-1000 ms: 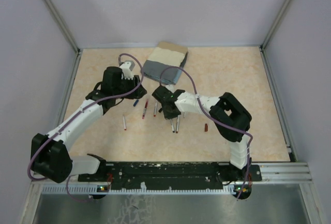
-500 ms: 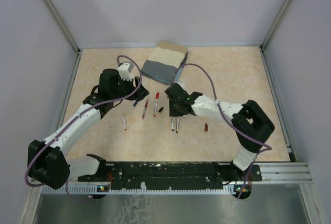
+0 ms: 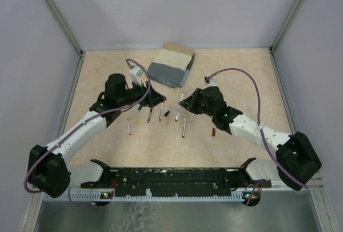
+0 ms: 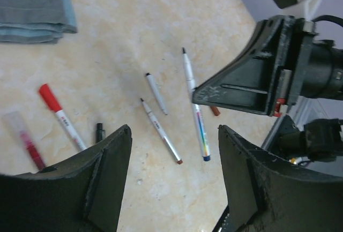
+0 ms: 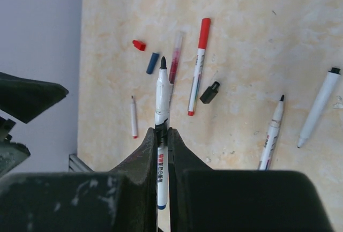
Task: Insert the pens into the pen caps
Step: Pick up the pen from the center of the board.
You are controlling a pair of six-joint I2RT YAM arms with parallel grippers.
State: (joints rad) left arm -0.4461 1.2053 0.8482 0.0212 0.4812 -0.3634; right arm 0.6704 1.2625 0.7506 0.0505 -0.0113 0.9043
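My right gripper (image 5: 163, 133) is shut on a white pen (image 5: 162, 90) with a bare black tip and a blue end, held above the table. It shows in the top view (image 3: 180, 106) and the left wrist view (image 4: 195, 109). My left gripper (image 4: 174, 133) is open and empty, facing the right gripper (image 3: 186, 103) over the pens. On the table lie a red-capped pen (image 5: 198, 66), a pink pen (image 5: 176, 58), a short red-ended pen (image 5: 134, 117) and two more white pens (image 5: 272, 130). A red cap (image 5: 139, 45), blue cap (image 5: 152, 63), black cap (image 5: 210, 92) and brown-red cap (image 3: 213, 132) lie loose.
A folded grey-beige cloth (image 3: 170, 66) lies at the back of the table behind both grippers. Purple cables loop above both arms. Grey walls enclose the table on three sides.
My right gripper has lifted one of the two pens it was over and tilted up with it. My left gripper has turned to face the right gripper.
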